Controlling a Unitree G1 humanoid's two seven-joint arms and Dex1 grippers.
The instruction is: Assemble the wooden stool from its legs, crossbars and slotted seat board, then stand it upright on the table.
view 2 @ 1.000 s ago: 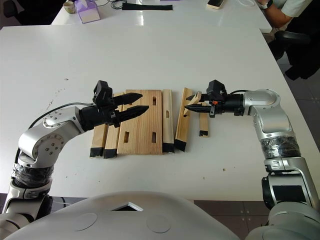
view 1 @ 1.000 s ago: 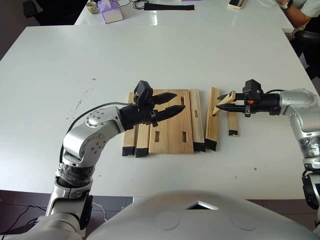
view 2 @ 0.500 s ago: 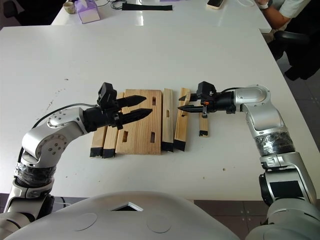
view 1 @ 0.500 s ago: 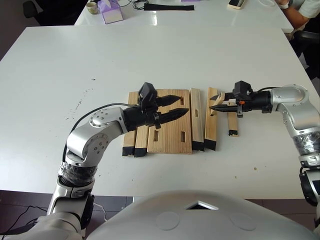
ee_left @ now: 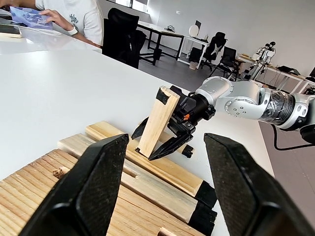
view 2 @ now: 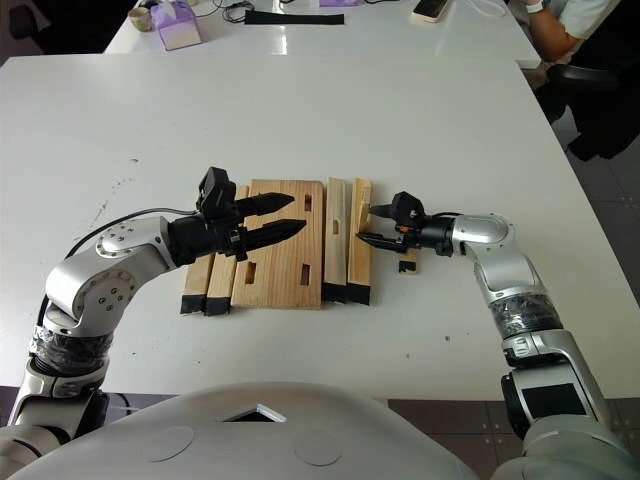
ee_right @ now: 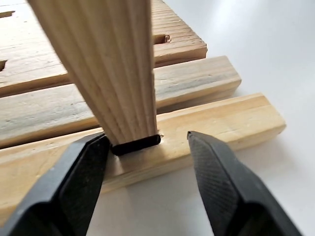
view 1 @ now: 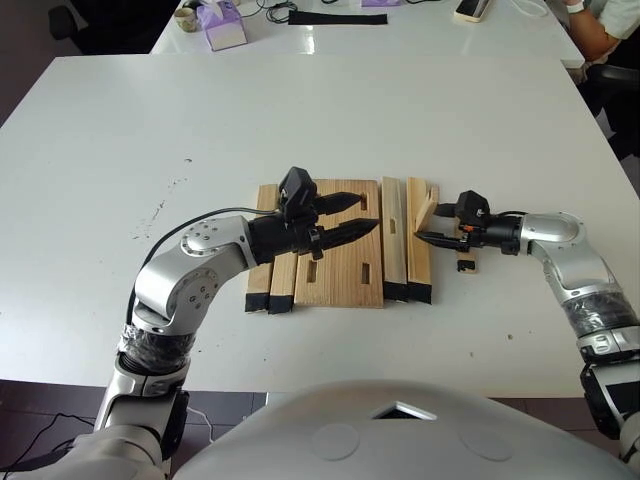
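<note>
Left gripper (view 2: 298,213) was held open, empty, over pale slotted wooden seat board (view 2: 285,265) | right gripper (view 2: 366,224) was spread, ungripping, around tilted black-tipped wooden crossbar (ee_left: 158,120)

light: bright, even | shadows: faint, soft | glare: white table (view 1: 300,110)

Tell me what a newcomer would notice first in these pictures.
The short pale wooden bar with black ends tilting up off the flat-lying legs, right of centre on the white table, with the open right gripper straddling its lower end. Next, the slotted wooden seat board lying flat mid-table, the open left gripper hovering over it.
</note>
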